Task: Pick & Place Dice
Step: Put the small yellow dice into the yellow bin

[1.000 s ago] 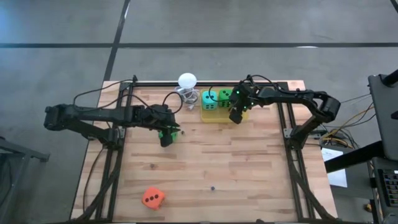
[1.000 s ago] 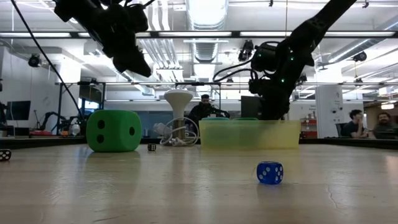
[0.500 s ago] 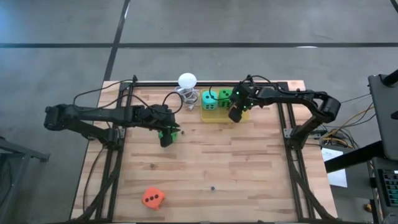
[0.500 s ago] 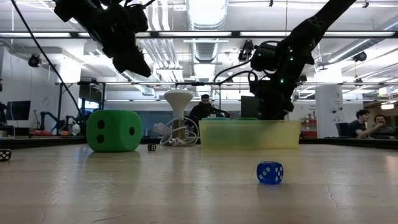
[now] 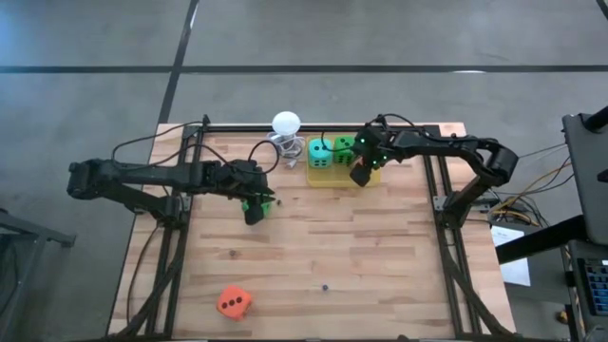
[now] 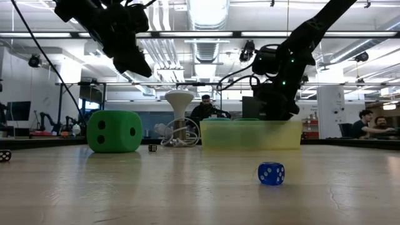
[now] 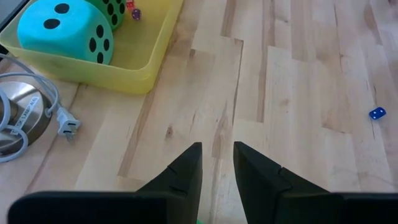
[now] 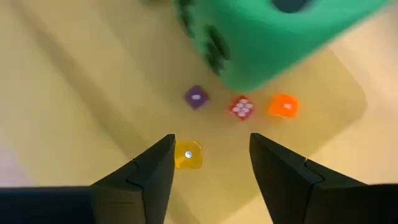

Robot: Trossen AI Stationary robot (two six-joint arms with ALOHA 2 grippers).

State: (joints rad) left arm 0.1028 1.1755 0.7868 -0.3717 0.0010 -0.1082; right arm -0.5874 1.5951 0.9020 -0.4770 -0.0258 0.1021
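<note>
— Grippers: how do they stand?

— Right gripper (image 8: 211, 142) hangs over the tray (image 5: 328, 181), fingers spread, nothing between them. Left gripper (image 7: 217, 147) hovers above the loose green die (image 6: 114, 131) on the counter (image 5: 380, 256), fingers narrowly parted and empty.

— So which step is this?

— A placing looks done on the right. On the left I'd judge a pick is about to start: the gripper must open wider, drop straight down and straddle the cube.

— What's in the tray?

— The teal die (image 5: 321, 155) and a green die (image 5: 343, 145) side by side, plus tiny dice (image 8: 241, 107) loose on the tray floor.

— And outside it?

— The red die (image 5: 234, 302) sits well apart near the front edge, with a small blue die (image 6: 271, 173) out on the open counter.
</note>
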